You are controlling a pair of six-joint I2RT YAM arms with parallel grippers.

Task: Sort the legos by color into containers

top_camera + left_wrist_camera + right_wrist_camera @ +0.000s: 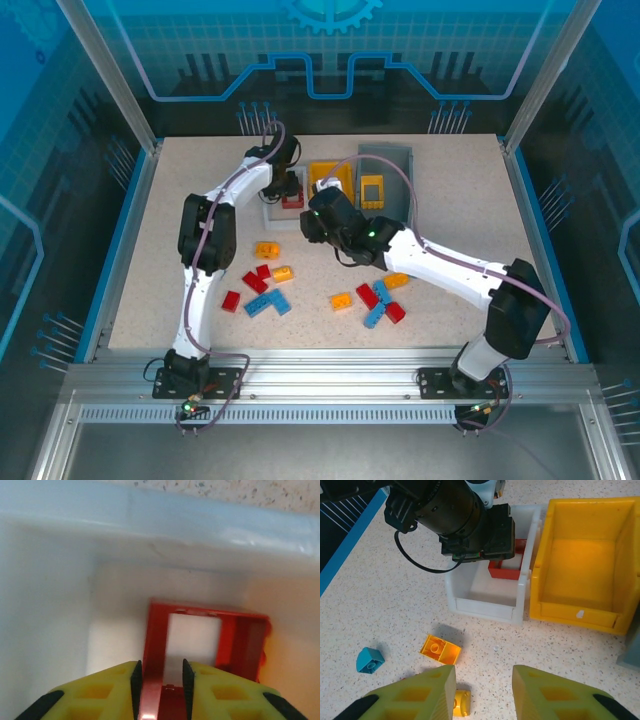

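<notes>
Red frame lego (156, 640): glossy, open, near-square, white showing through its hollow.
Orientation: opening faces the left wrist camera; no clear long axis.
Place: inside the white bin (485, 607), on its side nearest the yellow bin (580, 610).
Left gripper (160, 680): jaws narrow, astride one bar of the frame; I cannot tell whether they pinch it.
Right gripper (484, 685): jaws apart, holding nothing, in front of the white bin.

white bin (485, 607): glossy plastic | tabletop (395, 620): speckled matt | red frame (155, 640): shiny
</notes>
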